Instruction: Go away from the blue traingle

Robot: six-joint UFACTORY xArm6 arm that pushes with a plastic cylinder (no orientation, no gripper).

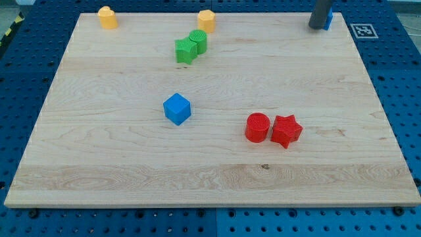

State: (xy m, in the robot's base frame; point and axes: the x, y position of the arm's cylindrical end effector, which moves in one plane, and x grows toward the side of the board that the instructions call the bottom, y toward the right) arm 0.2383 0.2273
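Note:
My tip [318,27] is at the view's top right, at the far edge of the wooden board [99,151]. It stands right against a blue block [327,20], which shows only as a sliver behind the rod on its right side; its shape cannot be made out. A blue cube [177,108] sits near the board's middle, far from the tip.
A red cylinder [257,127] and a red star [286,130] touch at the lower right. A green star [186,50] and a green cylinder [198,41] touch at the upper middle. Two yellow-orange blocks sit at the top edge, one at left [107,17], one at centre [206,20].

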